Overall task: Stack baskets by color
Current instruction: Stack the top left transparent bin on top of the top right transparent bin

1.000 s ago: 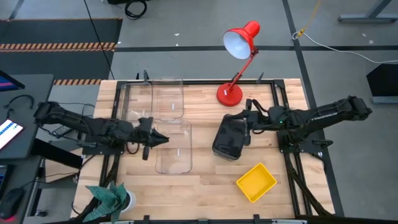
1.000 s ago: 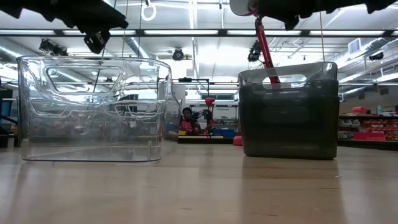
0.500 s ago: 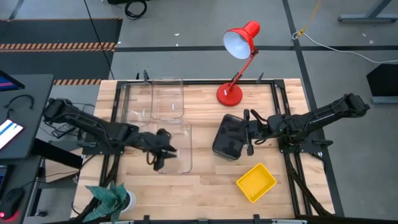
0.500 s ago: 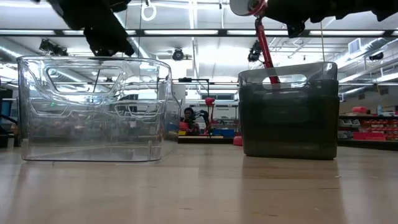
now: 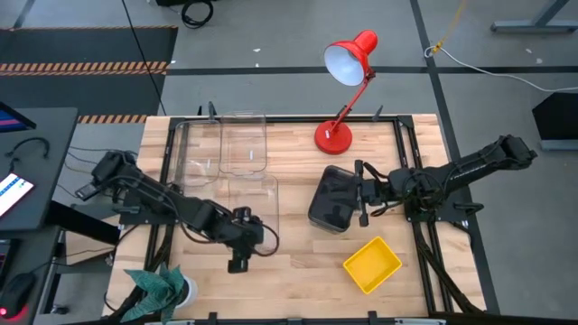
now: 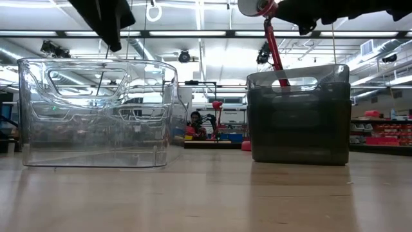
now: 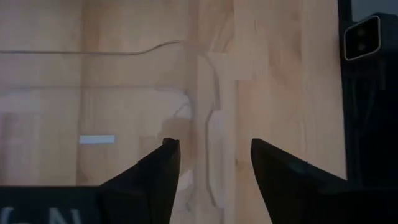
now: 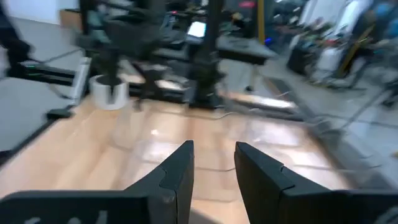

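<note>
A clear basket is being seen lying on the table, just beyond the left claw, toward the far edge. Its long axis is running away from this claw, front to back, and its near short rim is lying directly under the wrist. In the left wrist view the fingers are being held wide apart and nothing is being gripped; the curved transparent rim is showing between and ahead of them. A second clear basket is standing farther along the same line, well apart from the claw.

The dark grey basket is resting just in front of the right claw, toward the middle of the table. The right claw is being kept partly open, and it is holding nothing. The yellow basket is lying near the front edge, closer to the right arm.

For the clear baskets, the left arm is judged to be the nearer one.
</note>
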Robot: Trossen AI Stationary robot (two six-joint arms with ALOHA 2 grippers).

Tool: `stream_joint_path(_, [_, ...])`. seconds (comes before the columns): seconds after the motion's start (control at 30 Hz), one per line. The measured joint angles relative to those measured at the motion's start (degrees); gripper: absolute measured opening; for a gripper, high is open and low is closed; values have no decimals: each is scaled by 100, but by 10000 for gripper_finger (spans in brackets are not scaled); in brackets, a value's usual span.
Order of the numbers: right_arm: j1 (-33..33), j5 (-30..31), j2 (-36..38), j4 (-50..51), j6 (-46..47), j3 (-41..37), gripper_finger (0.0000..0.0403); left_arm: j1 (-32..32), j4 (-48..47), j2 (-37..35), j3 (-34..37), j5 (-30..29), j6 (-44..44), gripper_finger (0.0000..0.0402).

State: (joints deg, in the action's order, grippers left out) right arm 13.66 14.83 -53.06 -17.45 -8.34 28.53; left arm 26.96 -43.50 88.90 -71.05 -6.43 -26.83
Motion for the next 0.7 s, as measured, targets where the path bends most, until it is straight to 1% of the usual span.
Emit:
stream_joint_path(0.1, [-130,99,116,-142,-214,9,121,6,-288,260,-367,13,-129,210])
stream_joint_path(0.2, [-241,34,218,-113,-178,9,121,1,-464,485,-610,11,-264,210])
stream_joint_path(0.37, [-232,-23,248,75,-39,9,121,2,-524,637,-697,104,-228,210])
stream_joint_path(0.5, [-199,-124,248,120,-21,9,121,-66,-1111,557,-697,81,-253,202])
stream_joint_path(0.6, [-161,-147,248,122,52,9,121,-82,-1689,358,-695,-433,-253,190])
stream_joint_path(0.7, [-103,-144,248,141,110,9,121,-25,-2055,133,-695,-910,-248,176])
